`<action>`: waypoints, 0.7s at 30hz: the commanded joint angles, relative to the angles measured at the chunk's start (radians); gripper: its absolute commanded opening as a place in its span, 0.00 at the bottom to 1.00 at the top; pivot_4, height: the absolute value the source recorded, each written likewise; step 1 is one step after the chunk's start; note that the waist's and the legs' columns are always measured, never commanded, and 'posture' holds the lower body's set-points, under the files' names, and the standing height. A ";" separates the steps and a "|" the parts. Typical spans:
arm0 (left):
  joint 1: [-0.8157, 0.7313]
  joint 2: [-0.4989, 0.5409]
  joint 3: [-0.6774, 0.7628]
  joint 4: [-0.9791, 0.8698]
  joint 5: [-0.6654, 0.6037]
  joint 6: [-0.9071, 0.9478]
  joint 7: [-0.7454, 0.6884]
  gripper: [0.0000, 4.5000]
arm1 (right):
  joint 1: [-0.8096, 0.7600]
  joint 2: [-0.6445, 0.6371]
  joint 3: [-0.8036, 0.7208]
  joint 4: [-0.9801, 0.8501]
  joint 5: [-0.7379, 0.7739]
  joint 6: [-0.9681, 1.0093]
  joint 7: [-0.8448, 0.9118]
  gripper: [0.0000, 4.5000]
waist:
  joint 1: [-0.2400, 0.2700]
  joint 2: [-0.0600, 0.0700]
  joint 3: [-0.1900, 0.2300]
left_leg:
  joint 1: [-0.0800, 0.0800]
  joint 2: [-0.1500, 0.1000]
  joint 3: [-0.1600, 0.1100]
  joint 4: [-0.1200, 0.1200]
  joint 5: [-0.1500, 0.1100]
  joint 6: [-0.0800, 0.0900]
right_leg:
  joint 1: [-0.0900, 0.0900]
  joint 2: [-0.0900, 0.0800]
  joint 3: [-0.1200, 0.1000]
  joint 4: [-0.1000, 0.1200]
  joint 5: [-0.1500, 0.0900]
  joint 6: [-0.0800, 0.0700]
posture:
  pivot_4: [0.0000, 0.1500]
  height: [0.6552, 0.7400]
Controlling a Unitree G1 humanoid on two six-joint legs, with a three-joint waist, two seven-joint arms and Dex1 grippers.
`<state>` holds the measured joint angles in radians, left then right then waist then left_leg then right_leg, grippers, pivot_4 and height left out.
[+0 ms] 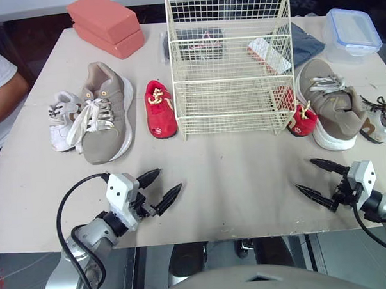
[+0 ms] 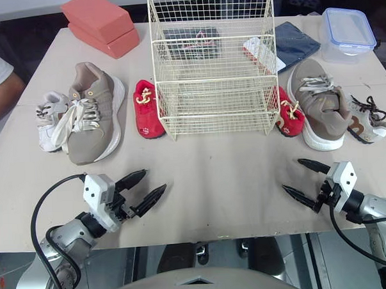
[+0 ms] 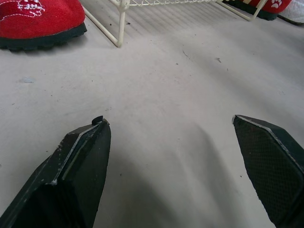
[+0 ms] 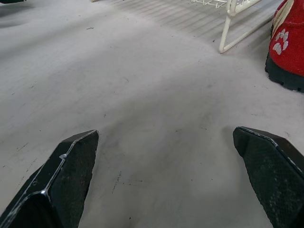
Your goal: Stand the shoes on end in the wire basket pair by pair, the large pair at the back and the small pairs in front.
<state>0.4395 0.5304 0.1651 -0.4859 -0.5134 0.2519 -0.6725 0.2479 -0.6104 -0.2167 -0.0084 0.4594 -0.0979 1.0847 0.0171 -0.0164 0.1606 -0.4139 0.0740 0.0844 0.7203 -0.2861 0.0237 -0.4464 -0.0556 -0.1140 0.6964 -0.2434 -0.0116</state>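
Observation:
The cream wire basket (image 1: 228,66) stands empty at the table's middle back. To its left lie a small red shoe (image 1: 160,109), a large tan sneaker (image 1: 106,112) and a small white shoe (image 1: 61,120). On its right lie the other red shoe (image 1: 301,120), the second large tan sneaker (image 1: 333,104) and a small white-and-brown shoe (image 1: 379,121). My left gripper (image 1: 160,185) hovers open near the front edge, below the left shoes. Open too, my right gripper (image 1: 313,176) sits at the front right, below the right tan sneaker. Neither holds anything.
Two salmon blocks (image 1: 106,24) are stacked at the back left. A clear lidded box (image 1: 353,32) and folded blue cloth (image 1: 306,42) are at the back right. A dark item (image 1: 198,43) lies behind the basket. A person's arm (image 1: 2,95) is at the left edge.

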 commanded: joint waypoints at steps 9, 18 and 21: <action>0.007 -0.015 -0.008 -0.025 0.011 -0.046 -0.043 0.98 | -0.123 -0.082 -0.056 0.156 0.030 -0.030 0.127 1.00 | 0.001 0.001 0.000 | 0.000 0.000 0.000 0.000 -0.001 0.001 | 0.000 0.001 0.000 0.000 0.001 0.001 | 1.00 0.36; -0.005 0.041 -0.007 -0.015 -0.014 -0.073 -0.178 0.98 | -0.094 -0.102 -0.122 0.086 0.075 0.000 0.122 1.00 | 0.001 0.001 0.000 | 0.000 0.000 0.000 -0.001 -0.001 0.001 | 0.000 0.000 0.001 0.000 0.001 0.001 | 1.00 0.36; -0.071 0.094 -0.010 -0.023 -0.032 -0.056 -0.235 0.98 | -0.018 -0.089 -0.191 -0.023 0.124 0.037 0.075 1.00 | 0.011 0.002 0.001 | -0.001 0.000 -0.001 -0.001 -0.001 0.001 | -0.001 0.001 -0.001 0.000 0.001 0.001 | 1.00 0.36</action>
<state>0.3935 0.6052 0.1494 -0.4844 -0.5206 0.2044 -0.8708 0.2032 -0.6962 -0.3468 0.0435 0.5379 -0.0790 1.1857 0.0283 -0.0140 0.1611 -0.4144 0.0736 0.0830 0.7196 -0.2867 0.0246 -0.4467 -0.0548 -0.1150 0.6960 -0.2428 -0.0104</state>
